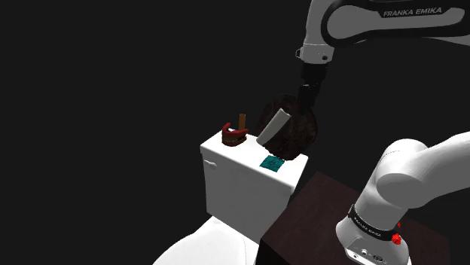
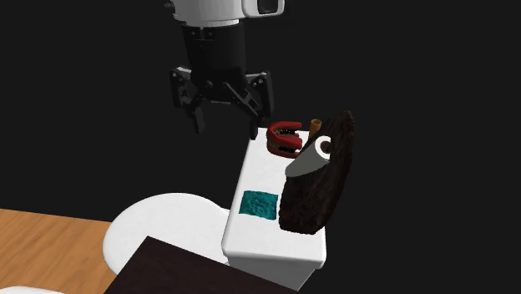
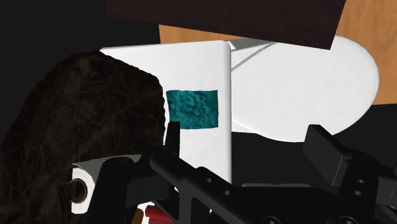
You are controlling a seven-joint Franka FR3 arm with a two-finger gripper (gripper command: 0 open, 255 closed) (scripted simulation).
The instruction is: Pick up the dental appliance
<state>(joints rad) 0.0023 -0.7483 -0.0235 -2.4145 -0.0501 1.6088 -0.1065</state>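
The dental appliance (image 1: 234, 135) (image 2: 285, 138) is a red, U-shaped piece lying on top of a white toilet tank (image 1: 241, 184) (image 2: 271, 246), at its far end. A sliver of its red (image 3: 153, 214) shows low beside the gripper body in the wrist view. My black gripper (image 2: 227, 125) (image 3: 245, 137) hangs open above the tank, empty. It is apart from the appliance, a little to the second exterior view's left of it and higher. In the shoulder view the hand (image 1: 305, 96) sits partly in front of a dark brown shaggy object.
A dark brown shaggy object (image 1: 295, 129) (image 2: 321, 179) (image 3: 70, 121) with a grey-white roll (image 1: 273, 126) (image 2: 311, 159) stands on the tank near the appliance. Also there: a brown stick (image 1: 242, 120) (image 2: 315, 127) and a teal pad (image 1: 272, 162) (image 2: 259, 205) (image 3: 192, 108). Below lie the toilet lid (image 2: 159, 221) and dark stand (image 1: 316, 203).
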